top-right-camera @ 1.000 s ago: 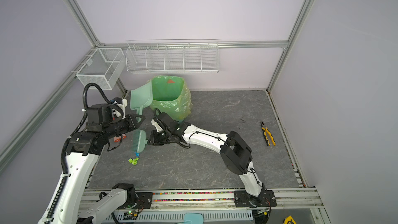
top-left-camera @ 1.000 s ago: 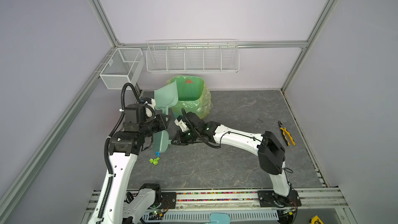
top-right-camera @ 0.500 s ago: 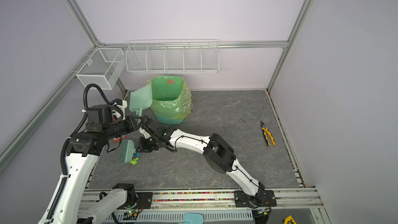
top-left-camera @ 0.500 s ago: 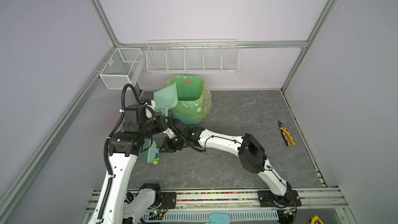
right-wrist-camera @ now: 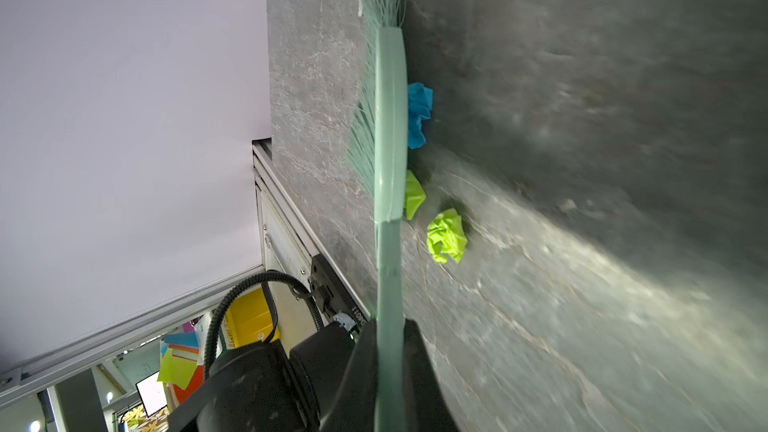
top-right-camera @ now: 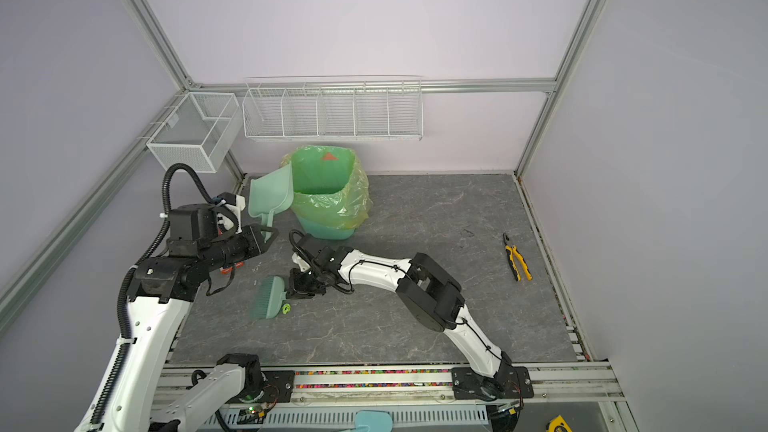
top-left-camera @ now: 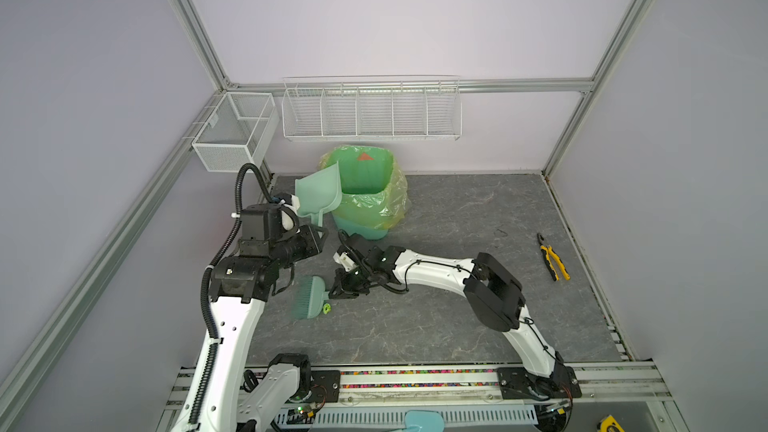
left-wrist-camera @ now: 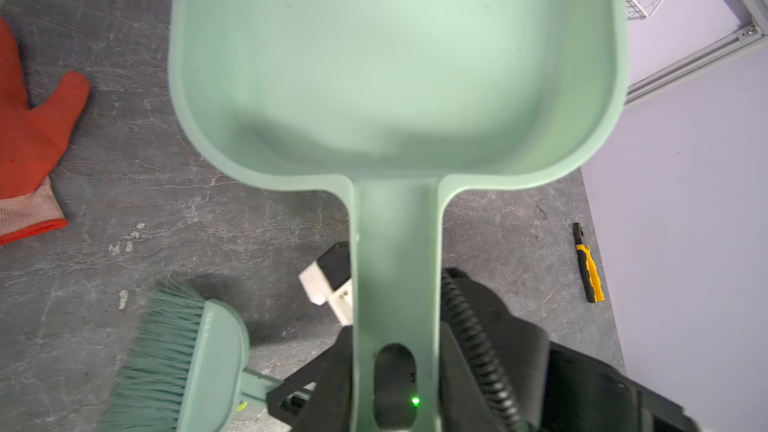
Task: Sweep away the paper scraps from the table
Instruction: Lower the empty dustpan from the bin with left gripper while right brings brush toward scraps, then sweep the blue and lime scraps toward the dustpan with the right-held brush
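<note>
Right gripper (top-left-camera: 344, 285) is clamped fully shut on the brush (top-left-camera: 308, 300) handle in both top views. You've got the brush head low over the table (top-left-camera: 457, 326) towards its left side, with one lime scrap (top-left-camera: 326, 308) just beside the head's near corner. Left gripper (top-left-camera: 319, 238) is pinched narrow on the dustpan (top-left-camera: 318, 195) handle, with the pan raised clear of the table, mouth up, by the left rim of the bin (top-left-camera: 384, 201); can't tell if they touch. The bin carries a green liner, and inside you see only liner plus a small red-orange patch on the far wall, which I can't identify. Wire basket (top-right-camera: 195, 130) and wire rack (top-right-camera: 332, 112) on the back walls show bare wire. Left wrist: left gripper (left-wrist-camera: 395, 367) jaws grip the dustpan (left-wrist-camera: 395, 56) handle from both sides, and the pan's inside is bare plastic. Beyond it you see the brush (left-wrist-camera: 178, 359), an orange-red glove (left-wrist-camera: 29, 130) lying flat and pliers (left-wrist-camera: 588, 263), well apart from each other. Right wrist: right gripper (right-wrist-camera: 388, 367) is closed on the brush (right-wrist-camera: 390, 118) handle. The paper scraps lie on the table (right-wrist-camera: 582, 284) on one side of the head: a blue scrap (right-wrist-camera: 419, 114) and a lime one (right-wrist-camera: 413, 199), both partly hidden behind the head, and another lime wad (right-wrist-camera: 446, 234) just beside the neck.
</note>
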`<action>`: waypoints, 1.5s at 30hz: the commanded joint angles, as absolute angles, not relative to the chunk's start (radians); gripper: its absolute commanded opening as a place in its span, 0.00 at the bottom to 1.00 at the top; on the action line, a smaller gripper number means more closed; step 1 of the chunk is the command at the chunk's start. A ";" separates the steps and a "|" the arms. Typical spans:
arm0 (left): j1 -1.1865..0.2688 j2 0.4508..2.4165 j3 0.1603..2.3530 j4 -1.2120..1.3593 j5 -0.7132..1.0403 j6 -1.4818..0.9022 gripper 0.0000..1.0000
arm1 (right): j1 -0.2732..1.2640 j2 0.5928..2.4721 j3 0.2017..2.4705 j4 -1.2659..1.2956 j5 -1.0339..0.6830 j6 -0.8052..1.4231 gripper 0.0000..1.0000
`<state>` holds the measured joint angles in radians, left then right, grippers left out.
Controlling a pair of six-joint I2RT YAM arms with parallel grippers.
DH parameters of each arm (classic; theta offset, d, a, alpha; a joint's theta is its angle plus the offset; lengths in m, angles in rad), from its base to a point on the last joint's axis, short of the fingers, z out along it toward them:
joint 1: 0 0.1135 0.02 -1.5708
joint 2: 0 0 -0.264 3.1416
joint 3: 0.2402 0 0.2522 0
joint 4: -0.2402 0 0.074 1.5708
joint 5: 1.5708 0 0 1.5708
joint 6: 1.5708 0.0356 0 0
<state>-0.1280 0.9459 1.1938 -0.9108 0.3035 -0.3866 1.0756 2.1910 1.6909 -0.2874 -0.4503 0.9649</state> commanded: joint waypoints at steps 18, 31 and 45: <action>-0.420 0.957 1.223 -0.964 0.084 -0.391 0.00 | 0.905 1.683 1.071 -0.551 -0.159 0.864 0.07; -0.742 0.979 1.288 -1.030 -0.081 -0.376 0.00 | 0.741 1.453 0.986 -0.691 -0.123 0.784 0.07; -0.812 0.937 1.173 -1.111 -0.089 -0.402 0.00 | 0.656 1.351 1.086 -0.683 -0.232 0.774 0.07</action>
<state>-0.8074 0.9600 1.1950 -1.0683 -0.0853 -0.3878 0.6682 1.3651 1.0622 -0.6575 -0.2142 0.7853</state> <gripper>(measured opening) 0.240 0.109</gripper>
